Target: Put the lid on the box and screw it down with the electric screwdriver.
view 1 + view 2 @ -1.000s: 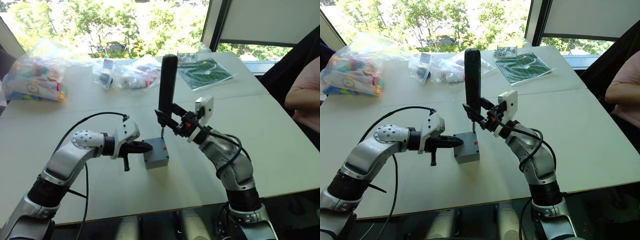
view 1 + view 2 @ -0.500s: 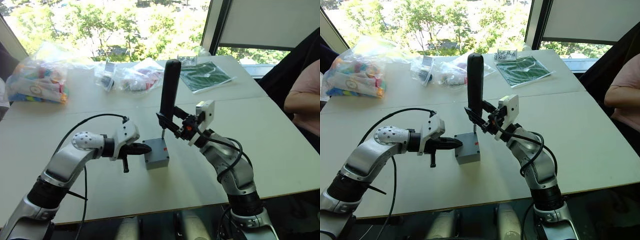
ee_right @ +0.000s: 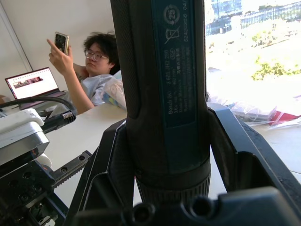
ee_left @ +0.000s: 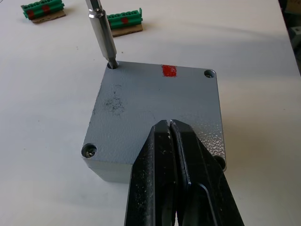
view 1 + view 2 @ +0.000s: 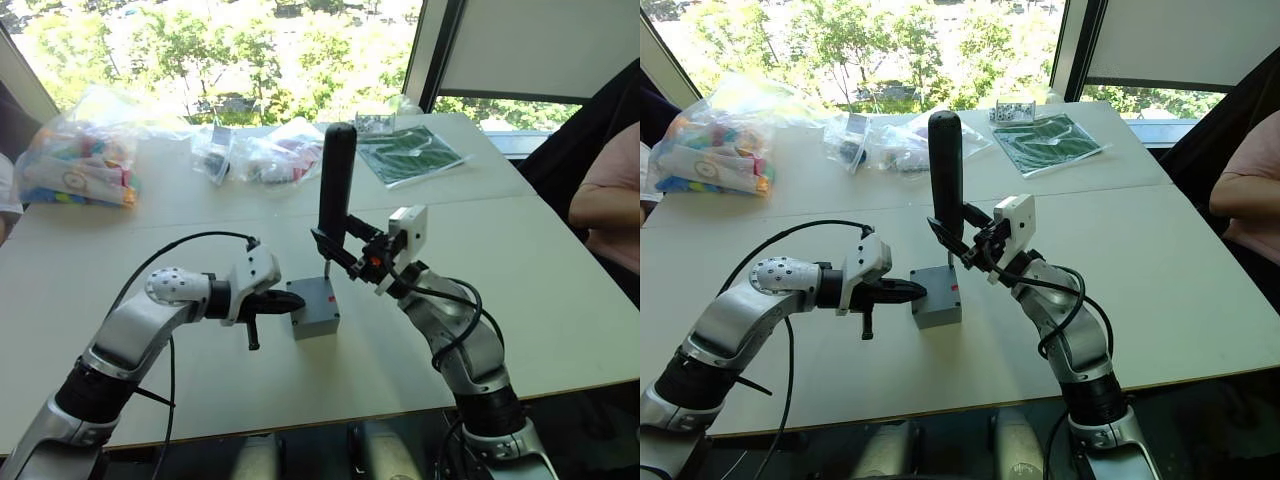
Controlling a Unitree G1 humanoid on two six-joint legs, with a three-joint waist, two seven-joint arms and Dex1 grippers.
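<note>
- Left eye view: at centre frame the box (image 5: 313,309) sits on the white table (image 5: 560,300) with the lid (image 5: 311,293) already on it. The right gripper (image 5: 333,243) is clamped round the lower body of the electric screwdriver (image 5: 335,185), which stands nearly upright with its bit down at the lid's far corner. The left gripper (image 5: 287,299), fingers together, rests on top of the lid near its left edge.
- Right eye view: same layout just left of centre. Bags (image 5: 710,140) lie along the table's upper left, well apart from the work.
- Left wrist view: the bit (image 4: 102,33) is seated in the screw hole at the lid's upper-left corner. Screw heads show in the lower-left and upper-right corners. Two green connectors (image 4: 124,20) lie beyond, along the top edge.
- Right wrist view: the screwdriver's barrel fills mid-frame between the gripping fingers (image 3: 108,155); a person holding up a phone sits at upper left.
- To do this well, I judge: keep the tool vertical over the hole, push straight down, and keep bracing the box so it cannot twist.
</note>
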